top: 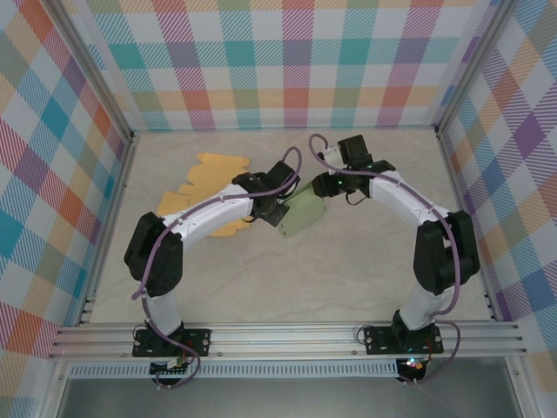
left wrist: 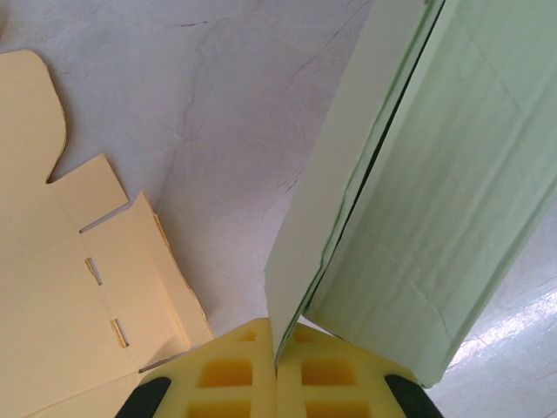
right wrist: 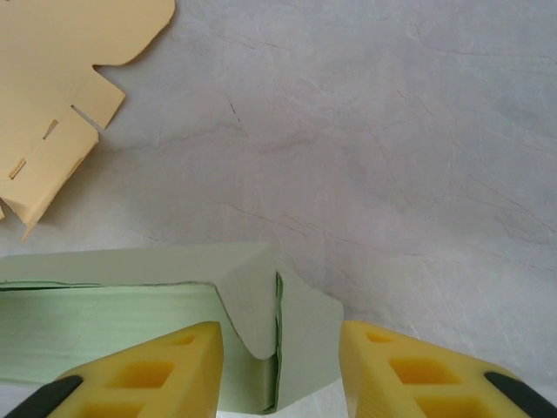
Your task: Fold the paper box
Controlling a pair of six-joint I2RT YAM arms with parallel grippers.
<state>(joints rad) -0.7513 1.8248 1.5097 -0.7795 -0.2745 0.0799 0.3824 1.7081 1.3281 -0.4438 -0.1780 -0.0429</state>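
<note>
Nothing can be read here. The green paper box, the yellow cardboard sheet and the checked walls bear no readable word, label, brand, number or sign.

Your pale marbled tabletop is boxed in on three sides by pastel plaid walls, an aluminium rail along its near edge.

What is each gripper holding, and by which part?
Left gripper pinches the green box by the edge of one panel. Right gripper is open astride its end flap, not clamped.
</note>
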